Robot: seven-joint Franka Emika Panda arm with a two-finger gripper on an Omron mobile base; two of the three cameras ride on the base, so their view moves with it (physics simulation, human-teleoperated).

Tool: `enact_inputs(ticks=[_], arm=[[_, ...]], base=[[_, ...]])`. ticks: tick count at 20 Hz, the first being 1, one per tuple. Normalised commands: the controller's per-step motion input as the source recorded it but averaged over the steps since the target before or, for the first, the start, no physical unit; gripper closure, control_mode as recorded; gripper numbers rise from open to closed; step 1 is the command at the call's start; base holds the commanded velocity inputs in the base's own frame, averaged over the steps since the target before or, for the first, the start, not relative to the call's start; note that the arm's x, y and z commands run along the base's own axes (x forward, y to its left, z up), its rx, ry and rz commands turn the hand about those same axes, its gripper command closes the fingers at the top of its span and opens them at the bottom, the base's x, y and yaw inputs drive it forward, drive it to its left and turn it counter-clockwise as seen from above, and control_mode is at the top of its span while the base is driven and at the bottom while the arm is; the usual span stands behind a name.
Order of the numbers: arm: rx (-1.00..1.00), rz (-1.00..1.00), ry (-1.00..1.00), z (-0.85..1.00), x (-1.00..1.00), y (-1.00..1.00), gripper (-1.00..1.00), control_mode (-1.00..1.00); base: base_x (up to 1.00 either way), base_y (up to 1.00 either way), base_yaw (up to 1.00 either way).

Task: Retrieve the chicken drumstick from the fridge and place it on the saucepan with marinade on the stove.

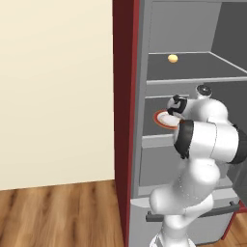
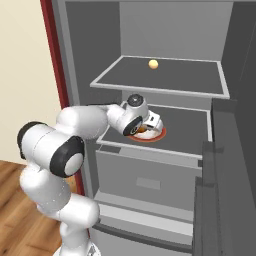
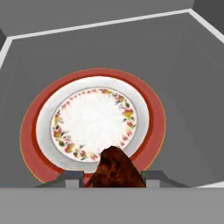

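1. The two-finger claw [image 3: 113, 178] of the white arm is clenched on the small brown chicken drumstick [image 3: 114, 169], which sits between its two dark fingertips [image 3: 72, 179] in the hand view.
2. The drumstick hangs just above the near rim of a round white plate with a floral ring and a red border [image 3: 94, 120].
3. That plate rests on the middle shelf [image 2: 187, 125] of the open tall grey metallic fridge [image 1: 140, 159].
4. On the upper shelf [image 2: 185, 75] lies a small pale yellow ball [image 2: 153, 64], well apart from the plate.
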Motion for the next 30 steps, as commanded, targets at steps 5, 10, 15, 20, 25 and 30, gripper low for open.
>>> enact_inputs(ticks=[5, 10, 15, 20, 25, 30], arm=[[0.0, 0.0, 0.14, 0.97, -1.0, 0.08, 1.0, -1.0], [0.0, 0.0, 0.11, 1.0, -1.0, 0.22, 1.0, -1.0], [0.0, 0.0, 0.03, 0.9, -1.0, 0.38, 1.0, -1.0], [-0.03, 0.01, -0.08, 0.57, -1.0, 0.4, 1.0, -1.0], [-0.13, 0.0, -0.51, 0.38, -1.0, 0.57, 1.0, -1.0], [-0.01, 0.02, -0.1, 0.04, -0.3, 0.05, 1.0, -1.0]], base=[[0.0, 0.0, 0.0], [0.0, 0.0, 0.0], [0.0, 0.0, 0.0], [0.0, 0.0, 0.0], [0.0, 0.0, 0.0], [0.0, 0.0, 0.0]])
